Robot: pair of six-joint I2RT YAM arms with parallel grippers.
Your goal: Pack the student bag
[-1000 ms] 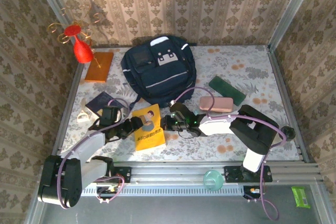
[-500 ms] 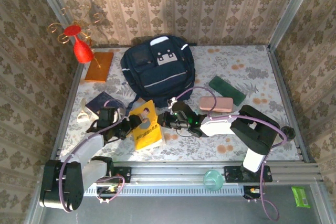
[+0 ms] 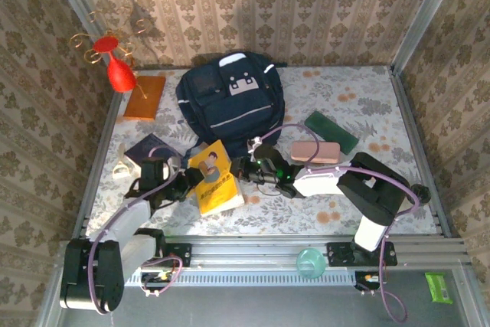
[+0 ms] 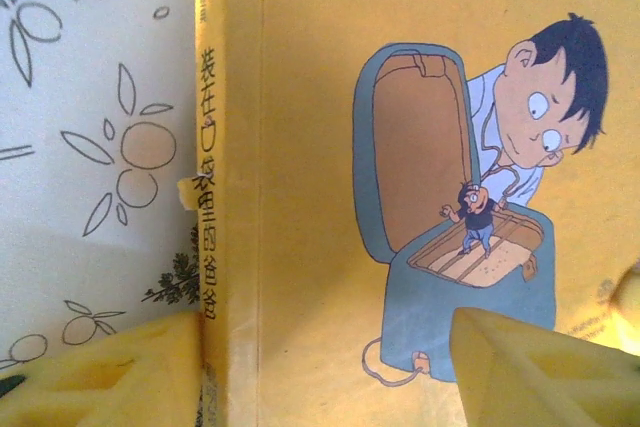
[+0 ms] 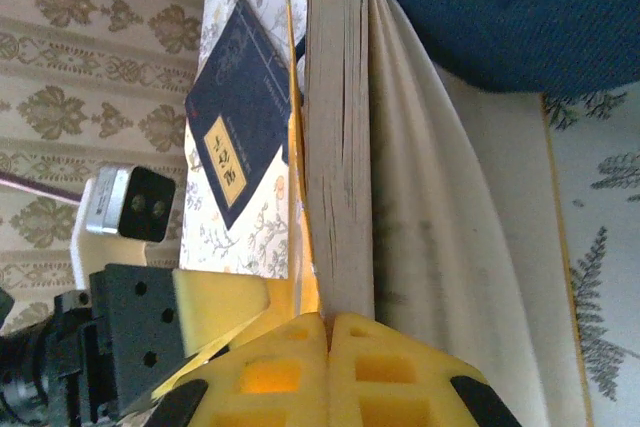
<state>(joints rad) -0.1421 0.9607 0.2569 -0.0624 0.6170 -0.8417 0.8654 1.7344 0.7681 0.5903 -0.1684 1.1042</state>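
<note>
The student bag (image 3: 230, 105), dark navy with a grey-white patch, lies at the back middle of the table. In front of it a yellow book (image 3: 216, 180) with a cartoon cover (image 4: 330, 147) is tipped up off the table. My right gripper (image 3: 243, 170) is shut on the book's right edge, its fingertips (image 5: 300, 342) meeting at the foot of the page block (image 5: 338, 147). My left gripper (image 3: 190, 181) is open against the cover, one finger (image 4: 110, 372) by the spine and the other over the drawing.
A navy booklet (image 3: 145, 149) lies left of the book, an orange-brown book (image 3: 145, 97) and a red vase (image 3: 119, 73) at the back left. A pink case (image 3: 315, 151) and a green case (image 3: 331, 132) lie to the right.
The yellow book has turned and shifted toward the bag, its right edge lifted. My right gripper moved with it; the left gripper followed along the cover.
</note>
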